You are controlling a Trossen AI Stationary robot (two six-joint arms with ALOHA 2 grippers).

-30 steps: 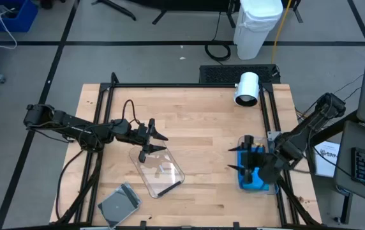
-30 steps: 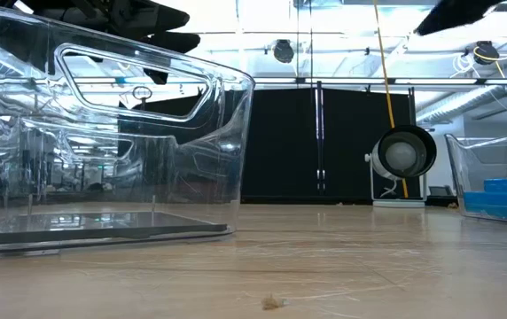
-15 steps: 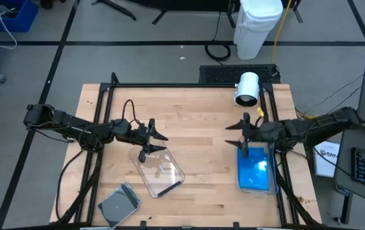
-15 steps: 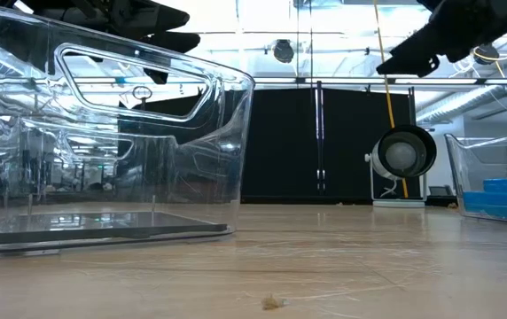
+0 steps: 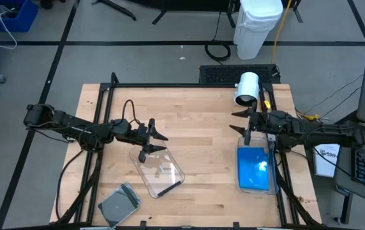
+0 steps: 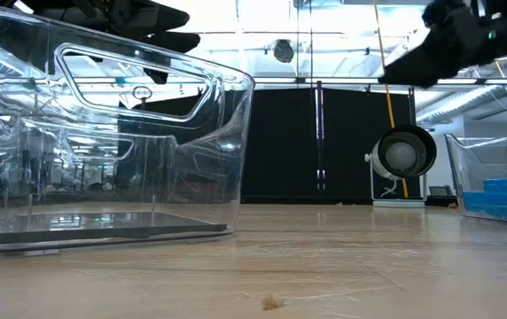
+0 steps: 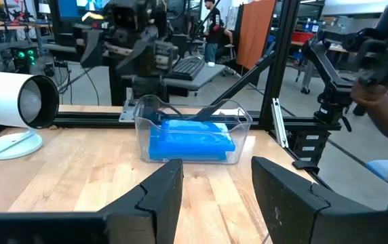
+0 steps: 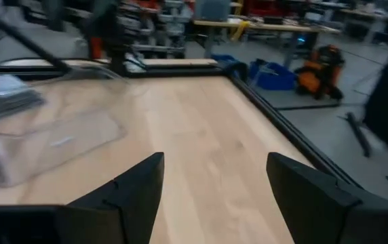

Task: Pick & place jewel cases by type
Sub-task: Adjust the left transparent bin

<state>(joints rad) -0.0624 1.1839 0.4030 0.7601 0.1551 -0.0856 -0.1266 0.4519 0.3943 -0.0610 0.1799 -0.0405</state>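
Right claw (image 5: 242, 121) was spread wide and empty, hanging above the counter (image 5: 195, 115) just past the far end of the right clear tub (image 5: 272, 185), touching nothing. In the right wrist view we saw both fingers (image 8: 123, 193) apart with only bare wood between them.

Left claw (image 5: 157, 142) was also spread and empty, hovering over the far end of the left clear tub (image 5: 159, 170). Left wrist view showed its fingers (image 7: 160, 193) parted, nothing pinched.

Blue jewel cases (image 5: 254, 167) lay stacked inside the right tub; same stack showed in the left wrist view (image 7: 190, 139). We saw a dark flat jewel case (image 6: 103, 226) lying on the floor of the left tub. More grey jewel cases (image 5: 120, 204) sat loose on the counter's near left corner, apart from both tubs.

White cylindrical lamp (image 5: 247, 89) stood at the far right of the counter, near the right claw. Nothing lay between the two tubs.
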